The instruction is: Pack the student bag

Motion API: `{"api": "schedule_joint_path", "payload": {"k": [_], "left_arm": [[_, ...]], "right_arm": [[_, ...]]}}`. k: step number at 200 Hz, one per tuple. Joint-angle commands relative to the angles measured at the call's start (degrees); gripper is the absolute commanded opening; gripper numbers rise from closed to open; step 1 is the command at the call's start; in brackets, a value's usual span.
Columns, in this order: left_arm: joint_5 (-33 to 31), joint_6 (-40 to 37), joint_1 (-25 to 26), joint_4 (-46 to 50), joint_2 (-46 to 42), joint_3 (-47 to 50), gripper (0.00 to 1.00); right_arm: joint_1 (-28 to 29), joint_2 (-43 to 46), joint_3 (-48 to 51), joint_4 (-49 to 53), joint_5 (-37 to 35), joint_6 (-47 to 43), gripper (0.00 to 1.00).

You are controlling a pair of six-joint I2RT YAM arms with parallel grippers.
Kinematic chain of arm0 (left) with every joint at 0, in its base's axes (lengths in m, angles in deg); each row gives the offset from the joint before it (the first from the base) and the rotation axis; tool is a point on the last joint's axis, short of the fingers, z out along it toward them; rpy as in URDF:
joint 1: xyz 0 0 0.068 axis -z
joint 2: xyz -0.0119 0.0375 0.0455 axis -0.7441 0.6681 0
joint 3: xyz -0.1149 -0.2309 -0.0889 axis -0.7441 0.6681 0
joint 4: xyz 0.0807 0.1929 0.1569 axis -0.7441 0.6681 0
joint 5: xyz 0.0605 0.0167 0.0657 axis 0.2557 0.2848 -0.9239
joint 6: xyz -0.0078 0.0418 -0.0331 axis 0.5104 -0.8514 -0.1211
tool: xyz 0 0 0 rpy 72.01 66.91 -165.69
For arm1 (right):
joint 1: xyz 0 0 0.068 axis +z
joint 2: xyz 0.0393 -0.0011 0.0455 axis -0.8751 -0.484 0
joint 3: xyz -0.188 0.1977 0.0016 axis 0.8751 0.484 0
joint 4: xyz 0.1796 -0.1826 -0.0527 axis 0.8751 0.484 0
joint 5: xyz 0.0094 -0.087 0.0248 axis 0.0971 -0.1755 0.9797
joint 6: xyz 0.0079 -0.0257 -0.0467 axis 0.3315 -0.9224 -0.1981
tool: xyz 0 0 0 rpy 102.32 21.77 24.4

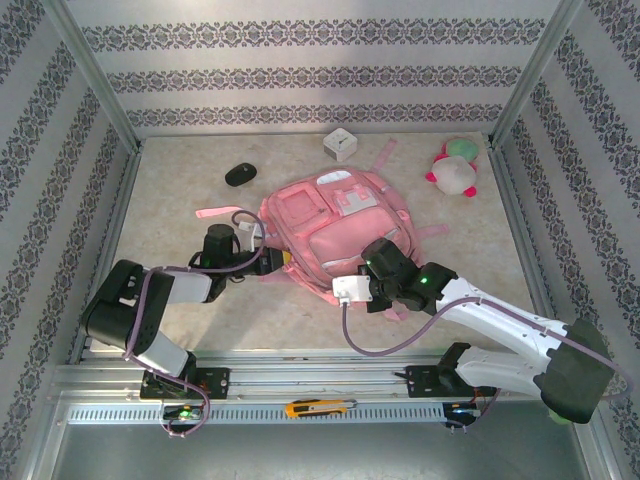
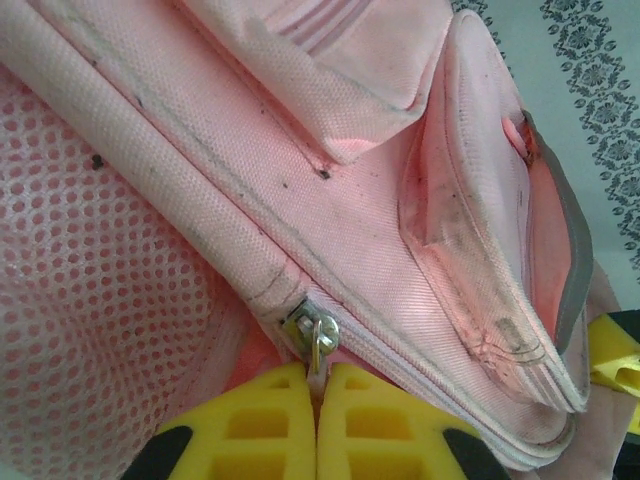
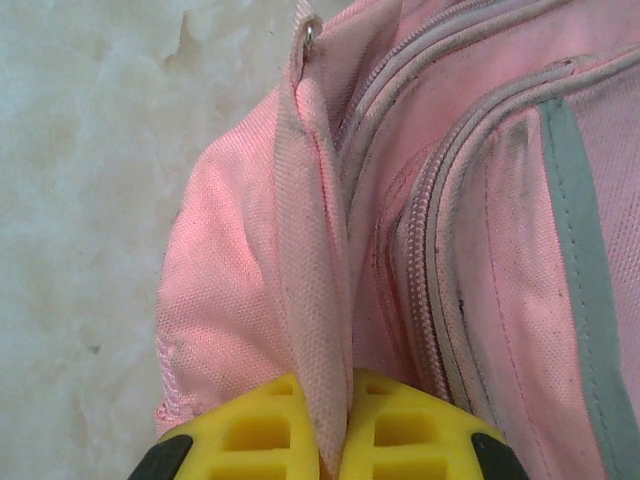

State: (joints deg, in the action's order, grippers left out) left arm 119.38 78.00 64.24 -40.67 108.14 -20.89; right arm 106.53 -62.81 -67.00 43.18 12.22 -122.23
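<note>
Two grips hold the student bag (image 1: 325,235), which lies flat directly ahead of both hands, its length running away from them. Your right gripper (image 3: 335,392) is pressed together on a fabric fold (image 3: 318,250) at the bag's near corner. Your left gripper (image 2: 318,385) pinches the zipper pull (image 2: 320,335), whose track runs off rightward from the fingertips.

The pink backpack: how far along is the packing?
Early, it seems. Done: both claws grip the backpack. In hand: the left claw is shut on a zipper pull, while the right claw pinches a fabric strap at the bag's edge, probably to open it. Left: the black mouse, white cube and plush toy lie outside on the table, unpacked.
</note>
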Motion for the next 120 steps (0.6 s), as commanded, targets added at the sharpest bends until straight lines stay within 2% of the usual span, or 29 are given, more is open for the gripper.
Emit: {"api": "schedule_joint_path", "payload": {"k": [1,34,70,120], "left_arm": [[-0.17,-3.06,0.96,4.88,-2.38,0.32,0.02],[-1.08,-5.93,2.12,9.48,-5.19,-0.59,0.01],[-5.48,-15.47,6.34,24.82,-9.42,-4.87,0.0],[-5.09,-20.77,11.94,33.41,-13.47,-7.99,0.0]], "right_arm": [[-1.06,0.35,-2.86,-4.74,-1.85,4.13,0.0],[-0.93,-0.43,-3.04,-6.67,-1.93,8.68,0.0],[-0.81,-1.43,-2.65,-12.07,-2.97,14.42,0.0],[-1.7,-2.42,-2.52,-18.82,-5.42,19.3,0.0]]}}
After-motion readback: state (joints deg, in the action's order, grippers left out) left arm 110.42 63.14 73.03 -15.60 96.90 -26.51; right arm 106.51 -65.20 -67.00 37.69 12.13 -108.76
